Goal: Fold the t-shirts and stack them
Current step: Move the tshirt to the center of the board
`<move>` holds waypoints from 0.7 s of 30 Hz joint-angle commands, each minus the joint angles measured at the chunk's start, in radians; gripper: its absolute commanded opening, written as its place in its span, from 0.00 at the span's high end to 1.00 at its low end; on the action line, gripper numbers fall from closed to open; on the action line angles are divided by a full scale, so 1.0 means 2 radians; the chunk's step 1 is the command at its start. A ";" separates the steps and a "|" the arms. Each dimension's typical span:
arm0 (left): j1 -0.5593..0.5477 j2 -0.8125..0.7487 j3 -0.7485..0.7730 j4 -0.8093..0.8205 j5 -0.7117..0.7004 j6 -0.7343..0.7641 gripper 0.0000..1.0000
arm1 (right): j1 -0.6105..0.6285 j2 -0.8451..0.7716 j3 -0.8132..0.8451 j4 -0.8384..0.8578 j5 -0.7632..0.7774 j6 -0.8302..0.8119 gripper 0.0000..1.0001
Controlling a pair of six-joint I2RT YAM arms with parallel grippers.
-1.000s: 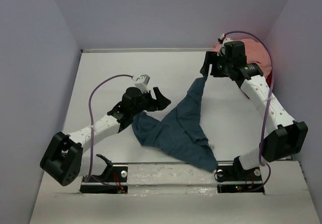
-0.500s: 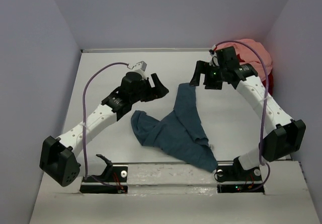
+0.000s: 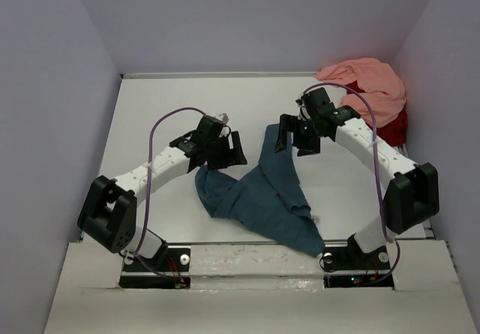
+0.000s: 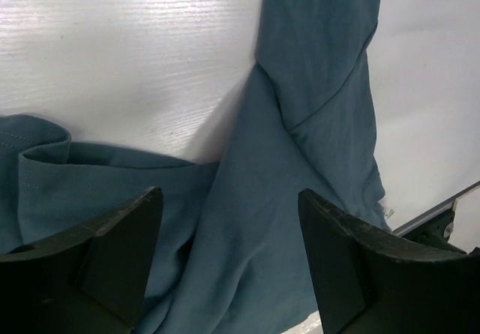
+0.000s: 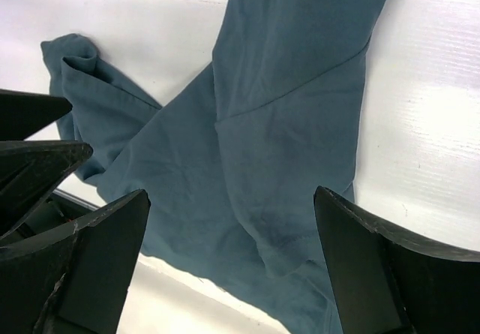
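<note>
Shirts lie in two places. The teal shirt (image 3: 259, 195) sprawls unfolded on the table (image 3: 165, 109), in the centre and lower middle of the top view. A narrow twisted strip of it runs up toward the centre, a rumpled lobe bulges to the left, and a tail reaches toward the lower right. The pink shirt (image 3: 367, 86) is heaped over the red shirt (image 3: 397, 124) in the upper right corner, well apart from the teal one. They are probably parked there so that one garment at a time gets the open middle of the table.

Both grippers hang over the teal shirt with jaws apart and nothing between them. The left gripper (image 3: 227, 150) is above the rumpled left lobe. Its wrist view shows a rolled edge at the left of the frame and cloth spread below, though I cannot tell whether it touches the cloth. The right gripper (image 3: 291, 135) is over the top of the narrow strip, and its wrist view looks down the strip's length.

That pairing reads as a setup for spreading. With one arm at each end, the twist can be pulled flat before any fold. Neither folding nor stacking has begun.
</note>
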 commanded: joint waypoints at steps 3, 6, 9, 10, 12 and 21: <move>0.004 0.014 -0.019 0.003 0.061 0.019 0.19 | -0.001 0.025 -0.026 0.037 -0.005 0.005 0.06; 0.004 0.031 -0.020 -0.014 0.072 0.035 0.19 | -0.001 0.038 -0.043 0.058 -0.014 0.012 0.06; 0.003 0.054 -0.015 -0.043 0.068 0.052 0.19 | -0.001 0.053 -0.056 0.079 -0.027 0.019 0.06; 0.004 0.054 -0.014 -0.046 0.069 0.057 0.19 | -0.001 0.055 -0.058 0.083 -0.027 0.021 0.07; 0.004 0.059 -0.017 -0.047 0.072 0.062 0.19 | -0.001 0.061 -0.063 0.093 -0.021 0.022 0.07; 0.002 0.078 -0.032 -0.045 0.111 0.083 0.52 | 0.024 0.100 -0.056 0.114 -0.026 0.031 0.13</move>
